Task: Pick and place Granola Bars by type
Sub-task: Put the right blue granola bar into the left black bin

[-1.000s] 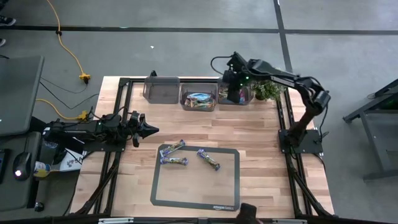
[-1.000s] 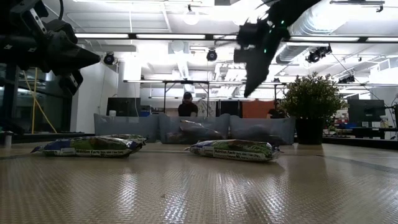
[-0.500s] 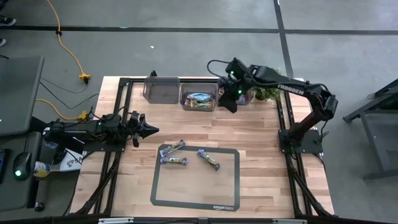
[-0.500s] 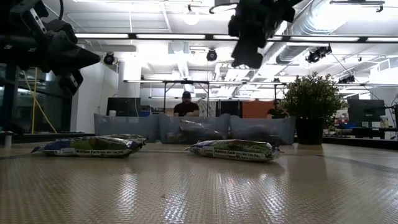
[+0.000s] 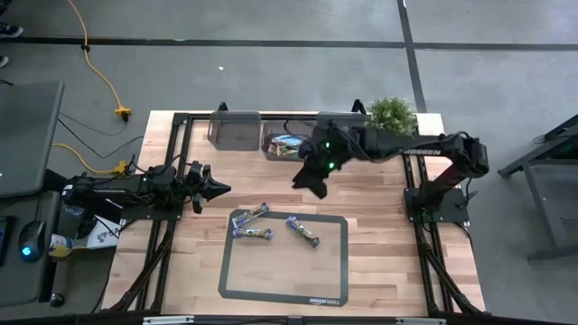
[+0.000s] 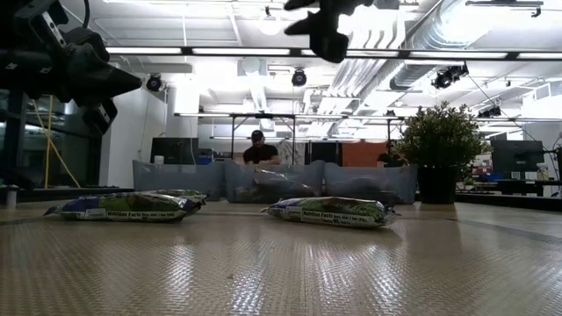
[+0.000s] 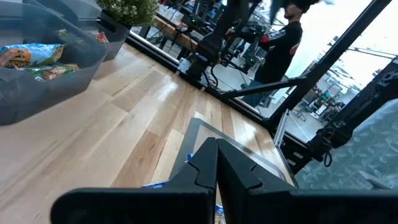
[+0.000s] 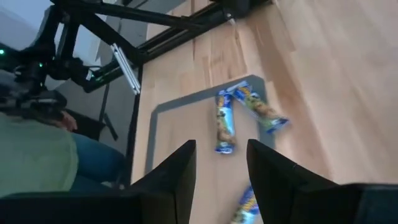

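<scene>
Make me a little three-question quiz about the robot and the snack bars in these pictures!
1. How many shiny blue-wrapped granola bars lie at the grey mat?
2. True or false: the right tool holds a bar.
3. The left tool is: A open, B shut.

Key: 1. three; 2. false, open and empty; 3. B

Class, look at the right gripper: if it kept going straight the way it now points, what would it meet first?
The right gripper, jaws open and empty, points down toward the mat. Its line falls on the pair of bars at the mat's corner, so it would probably meet those first, though depth is hard to judge.
</scene>
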Robot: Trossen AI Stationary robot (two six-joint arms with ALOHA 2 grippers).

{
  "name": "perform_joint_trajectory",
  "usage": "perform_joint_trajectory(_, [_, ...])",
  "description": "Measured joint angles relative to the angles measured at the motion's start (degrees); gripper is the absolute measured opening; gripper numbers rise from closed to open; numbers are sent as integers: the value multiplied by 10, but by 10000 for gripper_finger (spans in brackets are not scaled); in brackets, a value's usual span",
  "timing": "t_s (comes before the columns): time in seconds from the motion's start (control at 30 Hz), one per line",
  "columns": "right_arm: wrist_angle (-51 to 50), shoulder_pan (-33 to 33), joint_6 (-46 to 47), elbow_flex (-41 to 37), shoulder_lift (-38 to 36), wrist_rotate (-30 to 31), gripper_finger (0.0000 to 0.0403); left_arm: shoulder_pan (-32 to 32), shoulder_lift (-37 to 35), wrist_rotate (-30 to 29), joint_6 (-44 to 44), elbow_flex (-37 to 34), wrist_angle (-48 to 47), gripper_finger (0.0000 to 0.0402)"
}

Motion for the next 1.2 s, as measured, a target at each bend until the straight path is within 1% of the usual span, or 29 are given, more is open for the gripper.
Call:
perform_joint_trajectory(0.17, [0,66,61,0,4,76,126,0,0,0,0,0,0,1])
perform_joint_trajectory(0.37, [2,133,119,0,9,141,126,0,0,0,0,0,0,1])
perform_joint_trajectory(0.6, [3,193,156,0,9,210,126,0,0,0,0,0,0,1])
perform_joint_trajectory(0.73, [3,221,160,0,9,249,126,0,0,0,0,0,0,1])
perform_joint_trajectory(0.93, [9,250,161,-1,-2,339,126,0,0,0,0,0,0,1])
perform_joint_trajectory(1.03, [0,256,154,-1,-20,388,126,0,0,0,0,0,0,1])
perform_joint_trajectory(1.2, [-57,261,152,-1,-67,466,126,0,0,0,0,0,0,1])
